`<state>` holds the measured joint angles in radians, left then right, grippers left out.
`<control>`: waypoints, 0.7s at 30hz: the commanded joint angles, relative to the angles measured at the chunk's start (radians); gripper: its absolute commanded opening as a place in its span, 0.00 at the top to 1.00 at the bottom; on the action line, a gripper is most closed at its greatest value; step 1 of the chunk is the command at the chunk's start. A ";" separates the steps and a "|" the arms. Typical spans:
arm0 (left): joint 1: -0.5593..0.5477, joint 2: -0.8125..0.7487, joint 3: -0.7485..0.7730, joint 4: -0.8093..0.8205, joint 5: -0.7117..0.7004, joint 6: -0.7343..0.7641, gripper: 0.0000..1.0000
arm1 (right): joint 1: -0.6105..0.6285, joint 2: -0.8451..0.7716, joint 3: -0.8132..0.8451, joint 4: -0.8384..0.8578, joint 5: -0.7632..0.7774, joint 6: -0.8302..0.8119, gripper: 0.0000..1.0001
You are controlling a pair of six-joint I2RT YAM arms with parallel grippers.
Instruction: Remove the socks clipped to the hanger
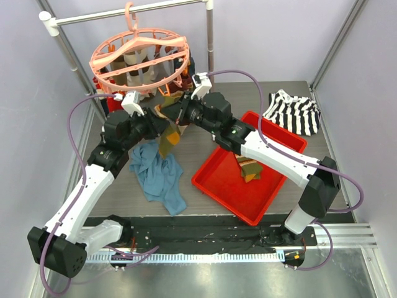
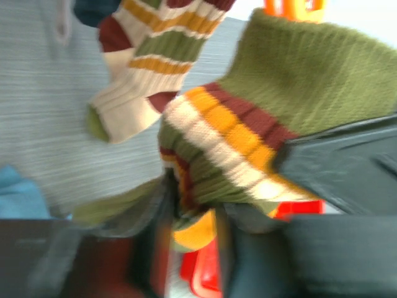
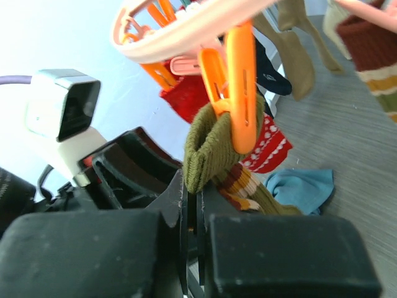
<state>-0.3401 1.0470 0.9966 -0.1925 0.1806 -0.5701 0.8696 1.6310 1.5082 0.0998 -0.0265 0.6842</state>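
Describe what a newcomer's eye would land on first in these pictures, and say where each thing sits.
First the round pink hanger on the rail at the back left, hung with socks. Just below it the right gripper pinches and the left gripper is closing on one olive striped sock held by an orange clip. A bright red tray lies front right with a loose sock in it.
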 commanded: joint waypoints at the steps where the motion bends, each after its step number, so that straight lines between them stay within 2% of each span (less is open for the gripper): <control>1: -0.005 -0.010 -0.001 0.097 0.017 -0.031 0.83 | 0.006 -0.051 -0.006 0.064 0.022 0.018 0.98; 4: -0.005 0.007 0.016 0.052 0.060 -0.033 1.00 | 0.005 -0.053 0.017 -0.010 0.083 -0.012 0.84; 5: -0.005 0.008 0.019 0.041 0.081 -0.037 1.00 | 0.006 -0.057 0.027 -0.038 0.100 -0.029 0.73; 6: -0.005 0.008 0.019 0.033 0.094 -0.040 1.00 | 0.006 -0.062 0.043 -0.081 0.114 -0.044 0.67; 7: -0.005 0.008 0.016 0.025 0.105 -0.043 1.00 | 0.006 -0.068 0.043 -0.089 0.125 -0.073 0.57; 10: -0.005 0.016 0.011 0.022 0.143 -0.051 1.00 | 0.005 -0.095 0.033 -0.089 0.135 -0.098 0.44; 16: -0.004 0.027 0.010 0.004 0.157 -0.053 1.00 | 0.005 -0.054 0.167 -0.242 0.192 -0.224 0.33; 21: -0.005 0.010 -0.001 -0.007 0.157 -0.053 1.00 | 0.006 0.021 0.325 -0.362 0.267 -0.297 0.30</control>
<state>-0.3443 1.0760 0.9916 -0.2070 0.3130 -0.6212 0.8707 1.6142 1.7088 -0.1810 0.1528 0.4793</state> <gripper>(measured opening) 0.038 0.694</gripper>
